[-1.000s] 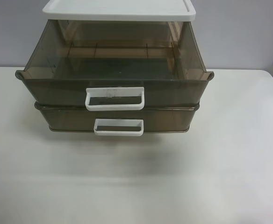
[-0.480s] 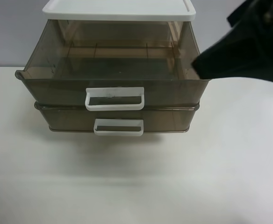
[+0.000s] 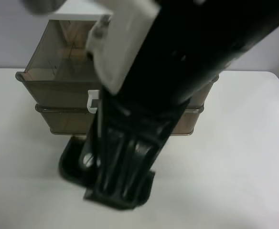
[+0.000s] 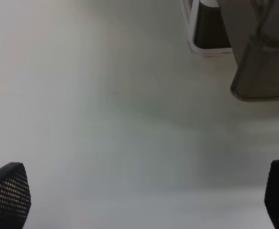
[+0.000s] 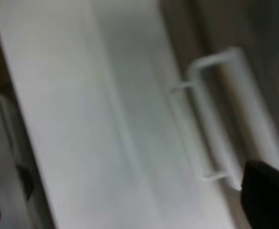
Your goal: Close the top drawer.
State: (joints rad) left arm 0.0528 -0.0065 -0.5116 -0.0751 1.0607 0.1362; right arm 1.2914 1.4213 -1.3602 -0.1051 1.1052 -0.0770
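The black arm point(image 3: 187, 62) is filling the high view, slanting from one o'clock down to six, and the right wrist view is looking down at a slant past the drawer fronts, so I'm reading this as the right arm. The right gripper point(image 3: 112, 183) is hanging over the white table point(image 3: 244, 157), in front of the drawers on their six o'clock side and not touching them. Its fingertips are showing at opposite edges of the wrist view, spread wide, with nothing between them. A white loop handle point(image 5: 213, 62) is showing there, too blurred to say whose it is.

The top drawer point(image 3: 48, 76) is sitting pulled well out from under the white lid point(image 3: 75, 10), its front overhanging the lower drawer point(image 3: 63, 121). Only a sliver of its handle point(image 3: 92, 101) is peeking past the arm.

The left gripper point(image 4: 144, 198) is idling over bare table, fingers released and empty.

So this is looking like the approach, with the closing push not yet begun. The next move is calling for the fingers to meet the top front panel, clear of the lower handle. Then comes a straight, centred shove towards twelve o'clock, so the drawer slides home without skewing the cabinet.
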